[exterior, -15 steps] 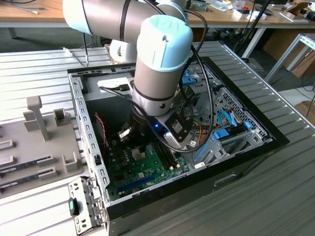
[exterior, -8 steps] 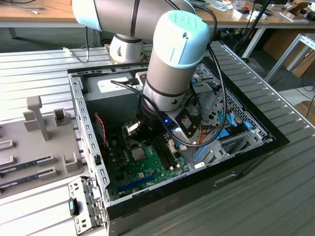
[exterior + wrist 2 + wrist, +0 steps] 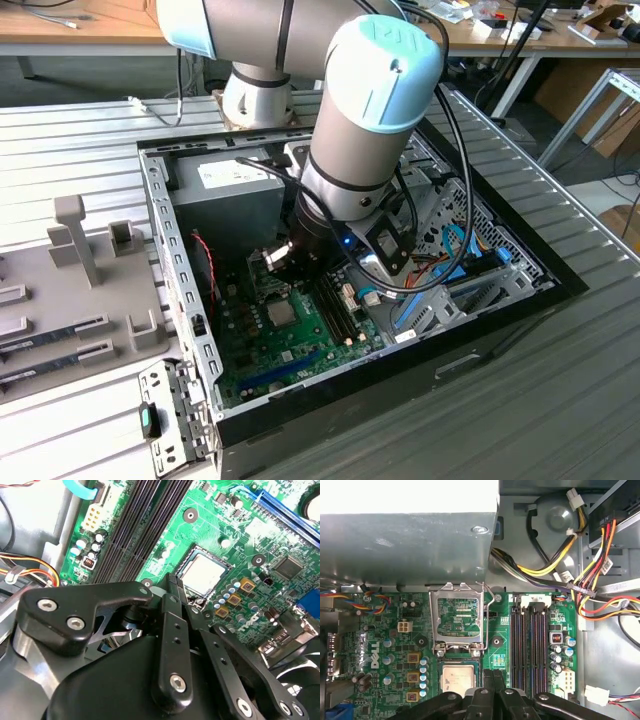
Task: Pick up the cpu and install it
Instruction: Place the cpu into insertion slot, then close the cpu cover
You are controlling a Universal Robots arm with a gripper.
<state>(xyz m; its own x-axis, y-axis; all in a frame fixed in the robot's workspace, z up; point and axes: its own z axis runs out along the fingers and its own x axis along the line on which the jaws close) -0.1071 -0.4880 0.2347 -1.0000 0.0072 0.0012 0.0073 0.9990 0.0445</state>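
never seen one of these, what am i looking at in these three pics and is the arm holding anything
A grey robot arm reaches into an open computer case lying on a slatted metal table. The exterior view looks on from off the arm; both wrist views ride on the arm and look down past its black tool. Below it is the green motherboard. The cpu, a small silver square, already sits in its socket with the hinged metal frame flipped open. The tool hovers just over the chip; I see nothing in it.
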